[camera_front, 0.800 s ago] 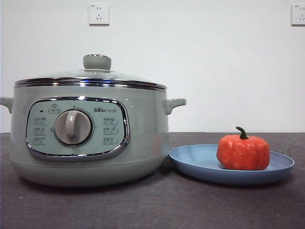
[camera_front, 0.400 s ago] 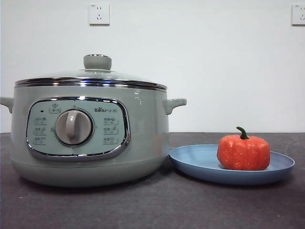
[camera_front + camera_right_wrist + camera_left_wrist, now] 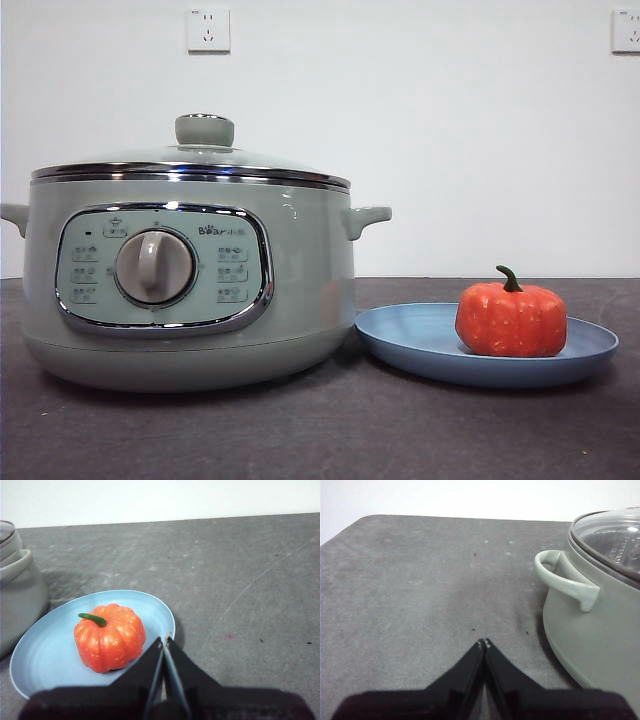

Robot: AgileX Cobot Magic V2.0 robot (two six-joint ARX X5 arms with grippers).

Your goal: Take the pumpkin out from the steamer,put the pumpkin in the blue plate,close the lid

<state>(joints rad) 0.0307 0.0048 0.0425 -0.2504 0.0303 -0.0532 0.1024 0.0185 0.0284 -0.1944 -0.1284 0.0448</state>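
Note:
The sage-green steamer (image 3: pixel 190 285) stands at the left of the table with the glass lid (image 3: pixel 195 160) seated on its rim and the green knob (image 3: pixel 204 130) on top. The orange pumpkin (image 3: pixel 511 319) sits upright in the blue plate (image 3: pixel 420 340) just right of the steamer. In the right wrist view my right gripper (image 3: pixel 164 641) is shut and empty, held back from the pumpkin (image 3: pixel 110 636) and the plate (image 3: pixel 45 650). My left gripper (image 3: pixel 484 642) is shut and empty over bare table beside the steamer's side handle (image 3: pixel 565 580). Neither arm shows in the front view.
The table is a dark grey mat (image 3: pixel 330 430). A white wall with two sockets (image 3: pixel 207 30) stands behind. The steamer's wall (image 3: pixel 17 600) shows at the edge of the right wrist view, close to the plate.

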